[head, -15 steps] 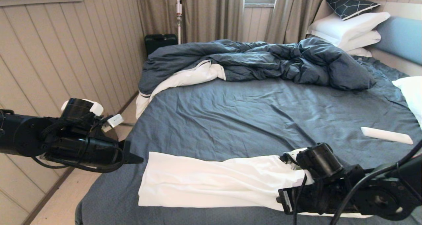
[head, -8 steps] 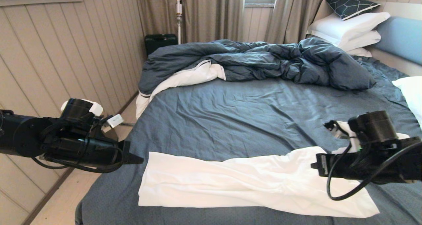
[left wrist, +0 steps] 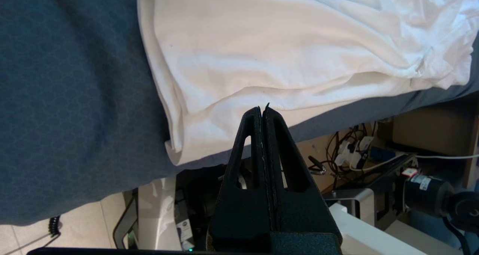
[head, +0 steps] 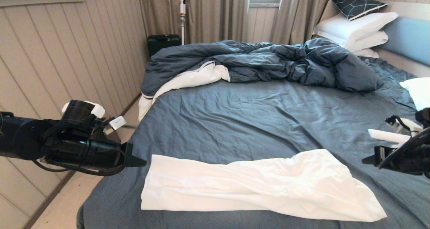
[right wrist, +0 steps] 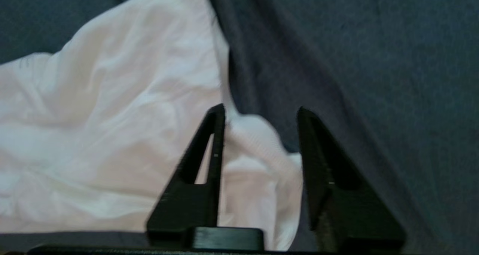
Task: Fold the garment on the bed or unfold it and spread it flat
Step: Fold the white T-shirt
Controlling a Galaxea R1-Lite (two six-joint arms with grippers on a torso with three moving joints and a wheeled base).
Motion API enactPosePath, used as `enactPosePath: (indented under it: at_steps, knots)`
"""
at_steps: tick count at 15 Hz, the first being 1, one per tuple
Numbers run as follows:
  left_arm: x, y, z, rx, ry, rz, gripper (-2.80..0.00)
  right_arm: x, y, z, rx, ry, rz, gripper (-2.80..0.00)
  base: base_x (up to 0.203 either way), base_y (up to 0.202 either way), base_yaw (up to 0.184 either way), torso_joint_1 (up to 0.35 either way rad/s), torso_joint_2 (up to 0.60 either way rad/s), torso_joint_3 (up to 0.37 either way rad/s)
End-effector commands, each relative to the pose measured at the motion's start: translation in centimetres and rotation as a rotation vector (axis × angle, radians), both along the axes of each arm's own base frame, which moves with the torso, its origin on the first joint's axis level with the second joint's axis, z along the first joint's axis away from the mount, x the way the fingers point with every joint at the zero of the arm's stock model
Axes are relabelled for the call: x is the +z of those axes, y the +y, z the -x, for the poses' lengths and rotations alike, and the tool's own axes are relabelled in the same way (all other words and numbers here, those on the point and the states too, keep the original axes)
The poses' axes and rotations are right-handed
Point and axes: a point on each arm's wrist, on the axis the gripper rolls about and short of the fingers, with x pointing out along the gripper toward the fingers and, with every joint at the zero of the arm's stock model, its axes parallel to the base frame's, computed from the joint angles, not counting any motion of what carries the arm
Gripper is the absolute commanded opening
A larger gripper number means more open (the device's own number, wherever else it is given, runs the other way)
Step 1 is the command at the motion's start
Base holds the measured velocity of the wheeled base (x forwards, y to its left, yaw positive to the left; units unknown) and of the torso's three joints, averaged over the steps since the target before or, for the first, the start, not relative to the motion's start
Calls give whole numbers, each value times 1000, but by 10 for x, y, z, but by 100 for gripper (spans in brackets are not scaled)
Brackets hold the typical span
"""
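The white garment (head: 248, 185) lies folded into a long band across the near part of the bed's slate-blue sheet (head: 255, 121). It also shows in the left wrist view (left wrist: 284, 49) and the right wrist view (right wrist: 104, 135). My left gripper (head: 141, 162) hovers just off the garment's left end, shut with nothing between its fingers (left wrist: 264, 111). My right gripper (head: 368, 160) is at the right edge of the head view, off the garment's right end. It stands open above the cloth (right wrist: 262, 114) and holds nothing.
A rumpled dark blue duvet (head: 268, 62) with white lining lies across the far half of the bed. White pillows (head: 356, 27) are stacked at the headboard, another pillow (head: 418, 91) at the right edge. A white flat bar (head: 386, 135) lies on the sheet by my right arm.
My right gripper has let go of the garment's right end and pulled back to the right. The cloth's right end has settled flat on the sheet. The left arm has not moved.
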Motion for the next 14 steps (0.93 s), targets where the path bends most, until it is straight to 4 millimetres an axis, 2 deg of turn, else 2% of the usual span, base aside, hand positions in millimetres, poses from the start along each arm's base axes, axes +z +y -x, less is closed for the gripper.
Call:
enactPosePath:
  at_steps: [1,3,5,10,14]
  knots:
    - [-1,-1,1,-4,10,4,-280,-22,-20,-21,0,52,-34,0,0,0,0,0,0,0]
    - [-1,-2,1,-7,14,6,-280,-25,-32,-38,57,60,-76,0,0,0,0,0,0,0]
    - [-2,-2,0,-8,14,6,-280,-31,-34,-42,155,114,-156,0,0,0,0,0,0,0]
    - [-3,-2,-1,-7,16,6,-280,-49,-18,-45,297,202,-185,0,0,0,0,0,0,0]
    - [-7,-3,-5,-6,28,4,-280,-50,-1,-47,349,211,-189,0,0,0,0,0,0,0]
